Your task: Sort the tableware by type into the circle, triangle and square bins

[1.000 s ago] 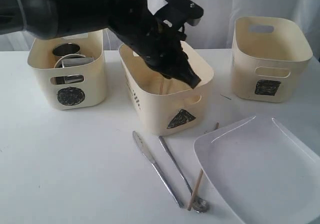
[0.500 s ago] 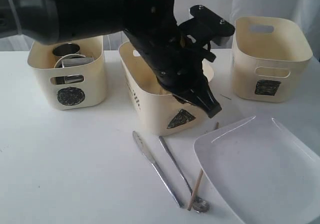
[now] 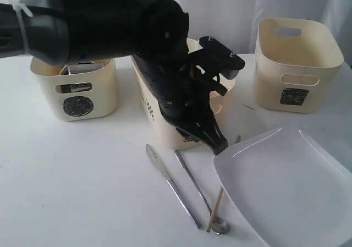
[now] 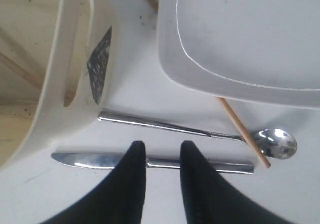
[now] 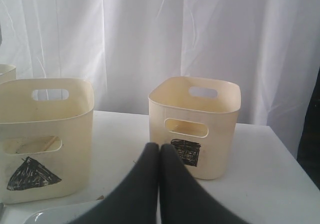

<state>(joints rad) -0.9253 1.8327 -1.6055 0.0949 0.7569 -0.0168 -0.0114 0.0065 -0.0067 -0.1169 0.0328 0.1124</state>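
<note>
My left gripper (image 3: 218, 146) hangs open and empty just in front of the triangle bin (image 3: 151, 106), well above the table. In the left wrist view its fingers (image 4: 136, 154) straddle the steel knife (image 4: 210, 165) lying below them. The steel spoon (image 4: 200, 131) lies beside the knife, and a wooden chopstick (image 4: 243, 133) crosses it and runs under the large white square plate (image 4: 240, 34). Wooden chopsticks (image 4: 17, 68) lie inside the triangle bin (image 4: 55, 99). The circle bin (image 3: 74, 95) holds steel pieces. My right gripper (image 5: 159, 147) is shut and empty, facing the square bin (image 5: 196, 126).
The knife (image 3: 170, 184), spoon (image 3: 195, 186) and chopstick (image 3: 217, 206) lie close together between the triangle bin and the front edge. The plate (image 3: 286, 186) fills the front right. The square bin (image 3: 294, 65) stands at the back right. White curtains hang behind.
My left arm has swung out from above the triangle bin and come down in front of it, towards the cutlery. The right gripper has stayed shut.
</note>
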